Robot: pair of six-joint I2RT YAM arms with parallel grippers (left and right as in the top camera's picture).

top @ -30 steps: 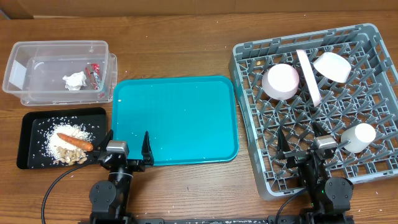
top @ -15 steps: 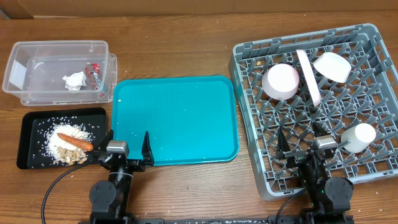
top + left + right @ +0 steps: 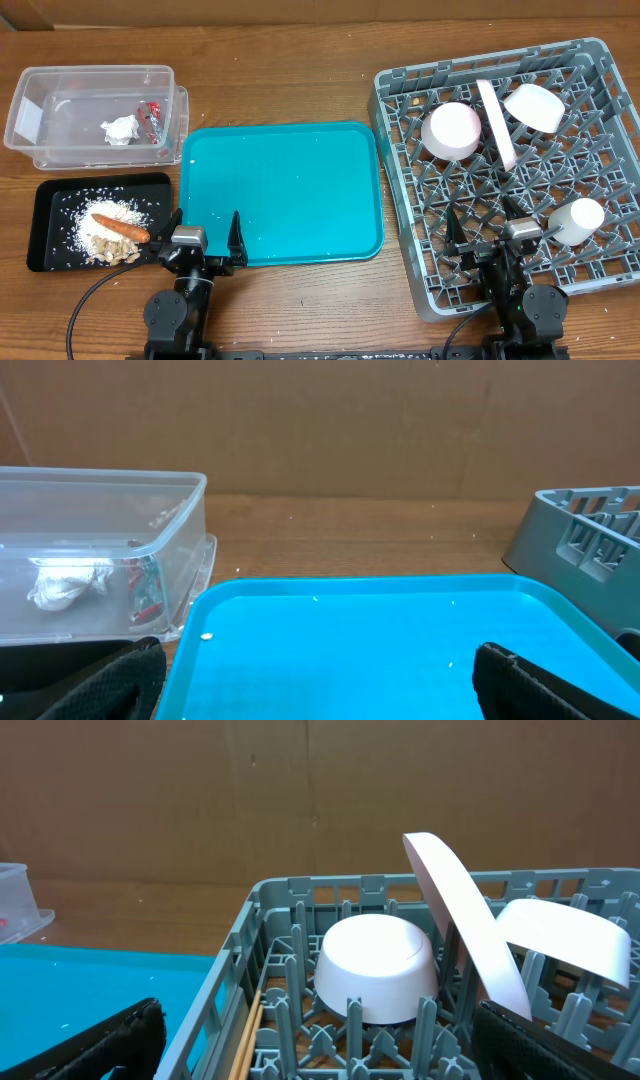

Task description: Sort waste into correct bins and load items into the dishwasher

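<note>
Lying flat on the wooden surface (image 3: 300,70), a teal tray (image 3: 280,190) is seen between the waste containers and the dishwasher rack (image 3: 400,120).

Left of the tray, just beside its far corner, a clear bin (image 3: 30,110) is found; a crumpled paper (image 3: 120,128) and a red wrapper (image 3: 152,118) are held inside it. Left of the tray's near corner a black tray (image 3: 50,190) is set, on which rice (image 3: 95,212) and a carrot (image 3: 120,227) are heaped.

Right of the tray, the rack is loaded with a pink bowl (image 3: 452,132) turned mouth down, a white plate (image 3: 495,123) stood on edge (leaning slightly, as the right wrist view shows), a white bowl (image 3: 532,105) beyond the plate, and a white cup (image 3: 577,218) on its side toward the rack's near right.

The left fingers (image 3: 234,235) are spread wide and released over the tray's near left edge, with nothing gripped between them. The right fingers (image 3: 450,238) are likewise spread apart and released, over the rack's near side, right of the tray; no item is grasped.
</note>
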